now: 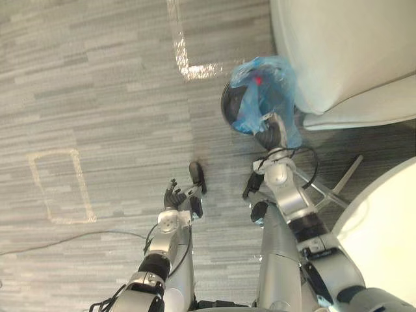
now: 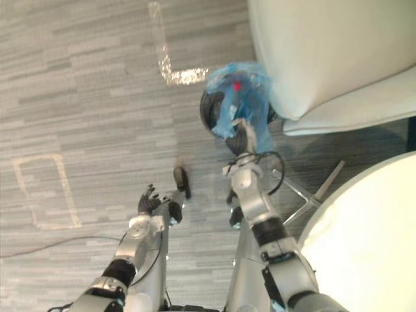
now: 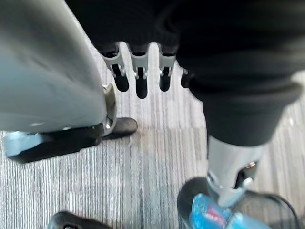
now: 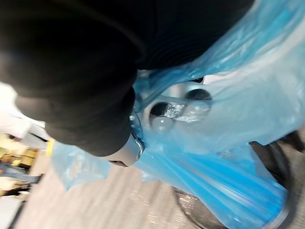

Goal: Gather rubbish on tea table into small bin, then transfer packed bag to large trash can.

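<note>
Bright even light; glare streak on floor (image 1: 97, 97), table (image 1: 383, 227) washed-out.

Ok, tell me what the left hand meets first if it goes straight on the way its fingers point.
Most likely the grey floor: the left hand points its straight fingers forward and down at it, with nothing between. The blue bag sits off to its right, though depth is unclear.

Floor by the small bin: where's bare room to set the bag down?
Bare carpet left of the bin, from the tape corner to the taped rectangle, beyond the left hand. Crowded on the right: blue bag, right hand, white seat, metal leg, round table.
</note>
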Robot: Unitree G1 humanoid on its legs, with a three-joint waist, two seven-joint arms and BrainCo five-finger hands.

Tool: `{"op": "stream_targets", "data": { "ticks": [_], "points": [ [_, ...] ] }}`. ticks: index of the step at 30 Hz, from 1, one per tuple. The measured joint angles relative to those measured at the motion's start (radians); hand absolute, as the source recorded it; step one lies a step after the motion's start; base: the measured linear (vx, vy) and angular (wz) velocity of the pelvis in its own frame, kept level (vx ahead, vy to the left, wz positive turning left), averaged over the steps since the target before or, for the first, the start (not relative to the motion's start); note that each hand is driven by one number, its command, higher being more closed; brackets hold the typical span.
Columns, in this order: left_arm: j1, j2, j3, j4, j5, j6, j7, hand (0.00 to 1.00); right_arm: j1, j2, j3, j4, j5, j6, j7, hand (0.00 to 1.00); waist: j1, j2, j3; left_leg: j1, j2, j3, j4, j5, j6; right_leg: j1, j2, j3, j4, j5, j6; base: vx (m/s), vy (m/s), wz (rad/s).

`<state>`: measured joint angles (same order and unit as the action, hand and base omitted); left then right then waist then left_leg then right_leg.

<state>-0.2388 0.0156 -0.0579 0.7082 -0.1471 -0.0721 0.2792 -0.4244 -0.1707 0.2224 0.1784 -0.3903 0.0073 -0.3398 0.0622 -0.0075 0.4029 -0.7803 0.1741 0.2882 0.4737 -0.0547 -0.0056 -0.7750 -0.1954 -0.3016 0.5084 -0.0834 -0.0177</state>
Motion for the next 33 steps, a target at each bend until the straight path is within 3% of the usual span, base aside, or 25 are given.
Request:
{"op": "stream_targets", "data": {
  "ticks": [7, 11, 15, 21, 24, 26, 27, 28, 31, 33],
  "points": [
    [0.058, 0.008, -0.010, 0.042, 0.051, 0.020, -0.013, 0.00, 0.176, 0.013, 0.031, -0.126, 0.000, -0.028, 0.050, 1.00, -0.009, -0.026, -0.060, 0.195, -0.007, 0.008, -0.079, -0.005, -0.009, 0.201, 0.023, -0.005, -0.101, 0.007, 0.017, 0.07, -0.025, -0.06],
    [0.112, 0.012, -0.020, 0.075, 0.088, 0.034, -0.030, 0.00, 0.256, 0.027, 0.050, -0.166, 0.005, -0.054, 0.076, 1.00, -0.013, -0.038, -0.133, 0.301, -0.021, 0.017, -0.164, 0.003, -0.025, 0.301, 0.039, -0.002, -0.187, 0.019, 0.034, 0.09, -0.011, -0.08],
    [0.153, 0.034, -0.066, 0.131, 0.112, 0.037, -0.048, 0.00, 0.301, 0.031, 0.057, -0.155, 0.020, -0.074, 0.118, 1.00, -0.027, -0.045, -0.202, 0.402, -0.048, 0.023, -0.289, 0.046, -0.034, 0.401, 0.065, 0.011, -0.329, 0.086, 0.042, 0.10, 0.009, -0.10],
    [0.160, 0.075, -0.067, 0.148, 0.126, 0.038, -0.047, 0.00, 0.299, 0.003, 0.057, -0.081, 0.042, -0.083, 0.177, 1.00, -0.037, -0.045, -0.217, 0.503, -0.073, 0.012, -0.335, 0.051, -0.033, 0.536, 0.085, 0.034, -0.474, 0.149, 0.061, 0.09, 0.035, -0.13],
    [0.177, 0.099, -0.077, 0.108, 0.126, 0.043, -0.047, 0.00, 0.312, -0.001, 0.059, -0.082, 0.049, -0.088, 0.203, 1.00, -0.046, -0.044, -0.261, 0.543, -0.084, 0.006, -0.368, 0.055, -0.035, 0.576, 0.086, 0.044, -0.518, 0.172, 0.065, 0.03, 0.038, -0.08],
    [0.227, 0.110, -0.102, -0.069, 0.127, 0.058, -0.046, 0.00, 0.313, -0.010, 0.062, -0.085, 0.069, -0.093, 0.213, 1.00, -0.048, -0.045, -0.269, 0.567, -0.091, 0.006, -0.381, 0.055, -0.034, 0.598, 0.083, 0.048, -0.531, 0.176, 0.067, -0.01, 0.036, -0.07],
    [0.268, 0.121, -0.121, -0.150, 0.127, 0.041, -0.047, 0.00, 0.315, -0.018, 0.068, -0.086, 0.080, -0.095, 0.216, 1.00, -0.044, -0.045, -0.279, 0.579, -0.097, 0.003, -0.396, 0.057, -0.032, 0.602, 0.081, 0.051, -0.532, 0.176, 0.068, -0.02, 0.047, -0.04],
    [0.286, 0.119, -0.130, -0.143, 0.107, -0.072, -0.075, 0.00, 0.323, -0.029, 0.068, -0.089, 0.080, -0.111, 0.215, 1.00, -0.044, -0.039, -0.295, 0.591, -0.105, 0.000, -0.409, 0.064, -0.029, 0.608, 0.077, 0.054, -0.534, 0.178, 0.070, -0.01, 0.054, -0.09],
    [0.312, 0.095, -0.126, -0.122, 0.182, 0.011, -0.089, 0.00, 0.338, -0.027, 0.061, -0.110, 0.098, -0.119, 0.234, 1.00, -0.045, -0.035, -0.304, 0.632, -0.116, -0.004, -0.441, 0.068, -0.027, 0.636, 0.071, 0.066, -0.549, 0.184, 0.077, -0.01, 0.042, -0.10],
    [0.325, 0.095, -0.141, -0.104, 0.182, 0.013, -0.100, 0.00, 0.346, -0.031, 0.060, -0.149, 0.118, -0.123, 0.247, 1.00, -0.047, -0.033, -0.307, 0.646, -0.125, -0.016, -0.461, 0.070, -0.031, 0.639, 0.069, 0.073, -0.550, 0.186, 0.080, -0.01, 0.034, -0.07]
  ]
}}
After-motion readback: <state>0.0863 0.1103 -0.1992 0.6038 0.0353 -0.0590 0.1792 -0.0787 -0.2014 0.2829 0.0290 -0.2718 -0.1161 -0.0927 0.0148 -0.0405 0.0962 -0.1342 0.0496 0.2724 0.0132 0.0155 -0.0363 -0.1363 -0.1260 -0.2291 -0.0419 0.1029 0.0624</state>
